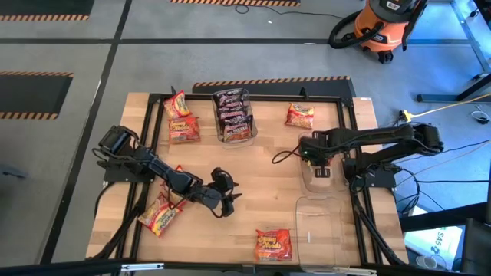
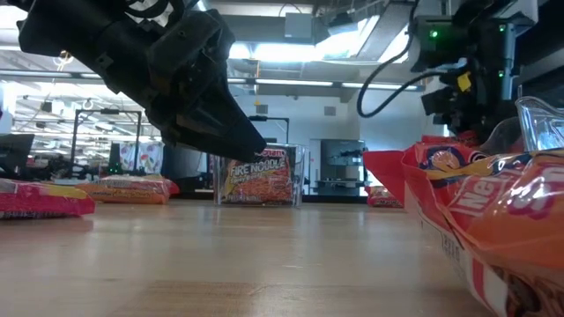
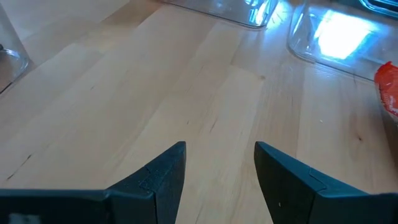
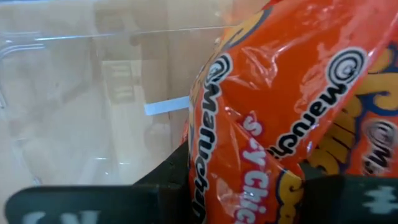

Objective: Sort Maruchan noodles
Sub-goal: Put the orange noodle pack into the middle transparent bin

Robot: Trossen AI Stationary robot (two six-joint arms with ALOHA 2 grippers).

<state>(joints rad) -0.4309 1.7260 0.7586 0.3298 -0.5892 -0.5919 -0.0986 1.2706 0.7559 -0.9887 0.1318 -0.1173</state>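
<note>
Two arms are seen over the wooden worktop [image 1: 276,199], with several Maruchan noodles [image 1: 274,244] scattered flat across it: one packet at the near edge, a pair at the near left [image 1: 159,215], a group at the far left [image 1: 181,123] and one at the far right [image 1: 300,116]. Three clear bins are counted. The bin at the far middle [image 1: 234,115] is filled with dark packets stood on edge; the empty bin at the near right [image 1: 321,222] holds nothing that can be seen; the bin by the right arm [image 1: 317,176] appears bare inside, as far as the right wrist view shows.

The right gripper [image 1: 316,156] is positioned just above that bin and is clenched on an orange packet [image 4: 286,106], which is pinched at its lower edge and hangs over the clear wall. The left gripper [image 1: 223,201] is held low over bare wood at the middle of the worktop, its fingers [image 3: 158,177] parted and nothing between them.

The packets are judged to be light, with a crinkly, slippery film around a brittle noodle block, so a hard squeeze could crack the contents and a loose one could let the film slide. A hold across a short edge or sealed seam is judged best, where the wrapper can be pinched without crushing the block. A flat-lying packet is likely to need one finger worked under an edge.
</note>
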